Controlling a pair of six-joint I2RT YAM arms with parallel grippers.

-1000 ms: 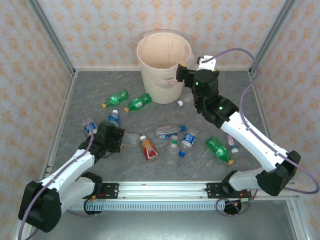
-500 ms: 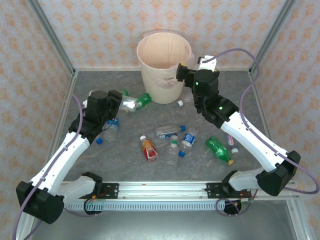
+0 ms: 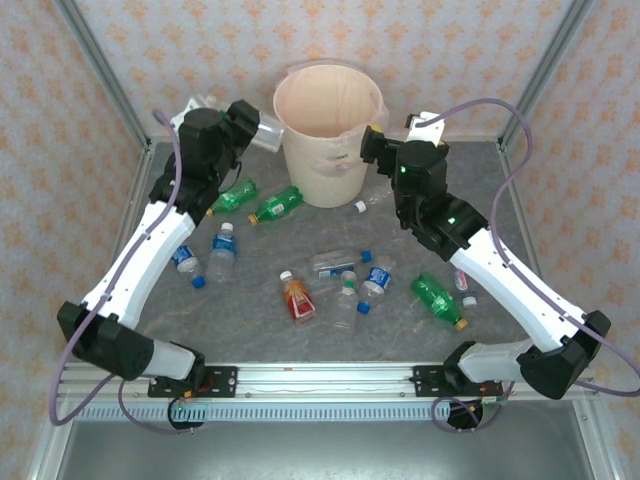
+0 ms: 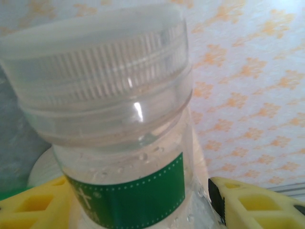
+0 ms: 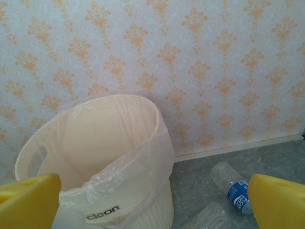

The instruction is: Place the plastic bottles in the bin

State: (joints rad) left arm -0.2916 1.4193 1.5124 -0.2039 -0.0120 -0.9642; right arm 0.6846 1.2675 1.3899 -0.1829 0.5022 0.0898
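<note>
Your left arm has swung up from the floor since a second ago. The left gripper (image 3: 254, 126) now hangs at the left side of the bin (image 3: 318, 172), level with its rim. Its jaws are about half open and clamped on a clear bottle (image 3: 267, 132). From the left wrist you see that bottle's ribbed pale cap and green label between the yellow fingers (image 4: 259, 202). It sits just outside the rim and is not yet over the opening.

Your right gripper (image 3: 369, 146) has barely shifted. It is close against the bin's right side, jaws spread wide and holding nothing.

On the floor in front of the bin lie a left green bottle (image 3: 232, 196) and a middle green bottle (image 3: 277, 204), with a loose white cap (image 3: 359, 207) to their right. Nearer you are two blue-capped bottles (image 3: 222, 250), a red-orange bottle (image 3: 297, 298), a cluster of clear bottles (image 3: 346, 280) and a right green bottle (image 3: 437, 300). From the right wrist, a blue-labelled bottle (image 5: 233, 185) lies by the wall (image 5: 200, 57) beside the bin.
</note>
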